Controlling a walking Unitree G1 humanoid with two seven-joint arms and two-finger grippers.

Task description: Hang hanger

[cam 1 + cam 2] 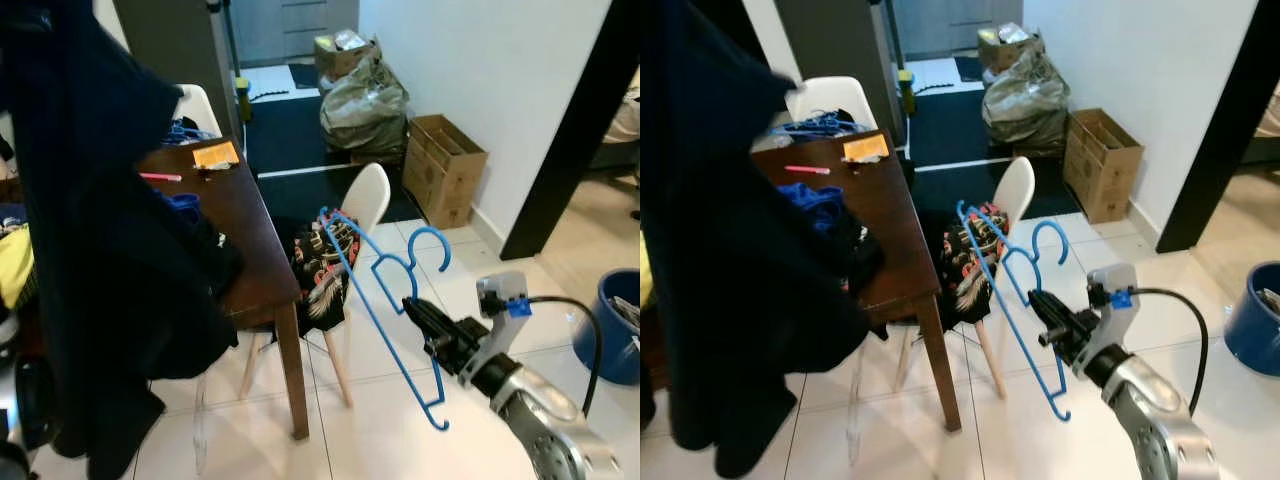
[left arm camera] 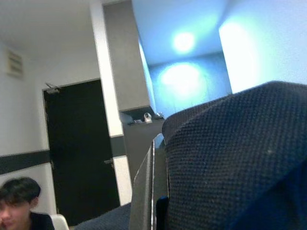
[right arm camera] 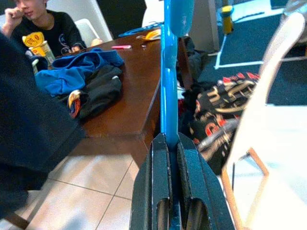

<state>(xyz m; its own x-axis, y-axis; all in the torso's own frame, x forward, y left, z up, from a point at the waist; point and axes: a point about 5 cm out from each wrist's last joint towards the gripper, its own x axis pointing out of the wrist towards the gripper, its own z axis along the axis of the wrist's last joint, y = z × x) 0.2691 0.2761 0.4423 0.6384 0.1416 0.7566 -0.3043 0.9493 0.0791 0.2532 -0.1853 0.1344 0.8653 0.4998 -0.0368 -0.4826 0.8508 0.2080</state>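
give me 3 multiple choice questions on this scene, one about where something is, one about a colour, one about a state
1. Where is the pink pen?
A. on the brown table
B. on the floor tiles
C. in the cardboard box

2. What colour is the hanger?
A. white
B. blue
C. red

3. How is the right gripper?
A. open and empty
B. shut on the hanger
C. resting on the white chair

Answers:
1. A, the pen lies on the brown table near an orange card.
2. B, its whole frame is blue.
3. B, the right wrist view shows the fingers clamped on the blue bar, beside the white chair.
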